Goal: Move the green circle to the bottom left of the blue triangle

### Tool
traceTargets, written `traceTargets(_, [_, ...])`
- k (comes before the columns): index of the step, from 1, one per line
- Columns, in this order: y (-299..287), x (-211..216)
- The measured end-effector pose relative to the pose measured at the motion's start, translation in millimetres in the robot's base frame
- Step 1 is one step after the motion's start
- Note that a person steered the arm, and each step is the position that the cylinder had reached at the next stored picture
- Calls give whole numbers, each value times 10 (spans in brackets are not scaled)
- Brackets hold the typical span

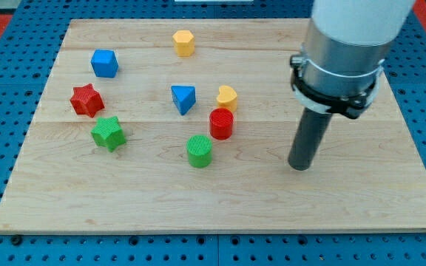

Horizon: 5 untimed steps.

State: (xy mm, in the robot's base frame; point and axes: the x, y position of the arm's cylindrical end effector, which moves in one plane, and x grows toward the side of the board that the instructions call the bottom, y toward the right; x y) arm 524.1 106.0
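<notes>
Nearest the camera, the green circle [200,151] sat just below-right of the blue triangle [183,99], touching nothing. The red cylinder [221,123] stood just beyond. Further right, my tip [299,166], bare and holding nothing, rested well apart, placed for a leftward push.

We see a light wooden board [390,148] carrying 8 small blocks: yellow hexagon [184,43], blue cube [104,63], red star [86,100], green star [109,134], blue triangle [183,99], yellow heart [227,97], red cylinder [221,124], green circle [200,151].
</notes>
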Motion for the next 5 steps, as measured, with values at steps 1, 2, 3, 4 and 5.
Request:
traceTargets(1, [-327, 134])
traceTargets(2, [-867, 30])
traceTargets(3, [-1297, -100])
traceTargets(4, [-1537, -114])
traceTargets(5, [-1335, 58])
